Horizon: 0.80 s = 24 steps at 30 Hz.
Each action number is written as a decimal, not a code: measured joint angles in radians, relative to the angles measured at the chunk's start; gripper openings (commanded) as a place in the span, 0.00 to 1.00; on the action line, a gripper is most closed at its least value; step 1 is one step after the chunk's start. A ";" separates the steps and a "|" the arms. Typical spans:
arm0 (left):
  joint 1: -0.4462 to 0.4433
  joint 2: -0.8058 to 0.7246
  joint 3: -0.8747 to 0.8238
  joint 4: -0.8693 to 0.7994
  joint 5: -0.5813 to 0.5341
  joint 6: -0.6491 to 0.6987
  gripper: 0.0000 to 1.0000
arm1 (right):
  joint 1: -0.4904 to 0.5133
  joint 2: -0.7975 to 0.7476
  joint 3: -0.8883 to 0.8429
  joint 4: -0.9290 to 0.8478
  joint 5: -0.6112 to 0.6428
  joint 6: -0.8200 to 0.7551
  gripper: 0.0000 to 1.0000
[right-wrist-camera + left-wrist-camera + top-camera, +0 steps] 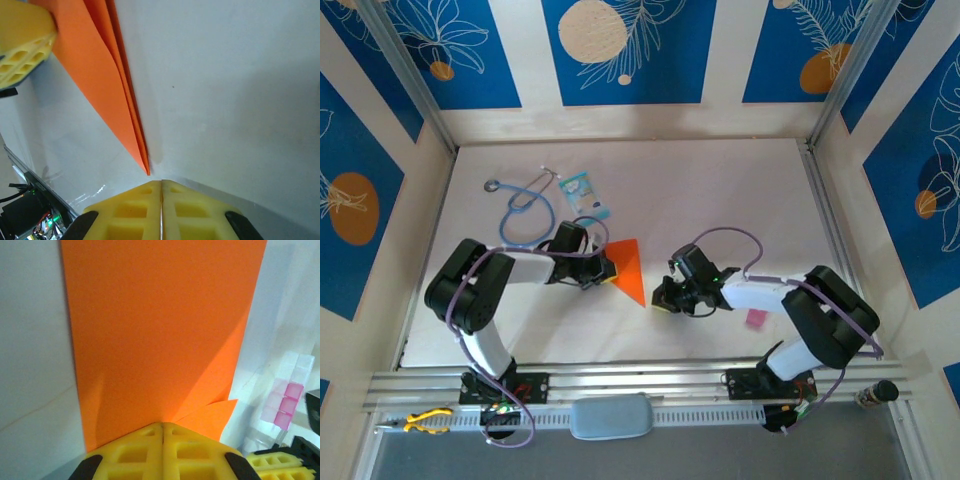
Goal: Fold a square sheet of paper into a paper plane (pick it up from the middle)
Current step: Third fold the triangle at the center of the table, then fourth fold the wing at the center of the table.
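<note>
The square sheet of paper is folded into a slim bright orange paper plane, a long triangle lying on the white table with its sharp tip toward the near edge. My left gripper is shut on its wide left edge; in the left wrist view the orange layers fan out from the closed fingertips. My right gripper sits shut just off the plane's tip, with nothing between its fingers. A left finger rests over the paper's left edge.
A blue stethoscope and a light-blue packet lie behind the left arm. A small pink strip lies by the right arm. Metal rails run along the near edge, with yellow pliers below them.
</note>
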 measured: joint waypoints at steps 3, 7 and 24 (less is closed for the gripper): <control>-0.012 -0.035 -0.032 0.000 -0.027 -0.050 0.00 | 0.000 -0.006 0.028 -0.029 0.016 -0.019 0.13; -0.061 -0.108 -0.061 -0.014 -0.084 -0.106 0.07 | 0.000 -0.005 0.076 -0.070 0.041 -0.050 0.20; 0.047 -0.232 0.018 -0.211 -0.135 0.044 0.37 | -0.008 0.206 0.323 -0.149 0.079 -0.169 0.30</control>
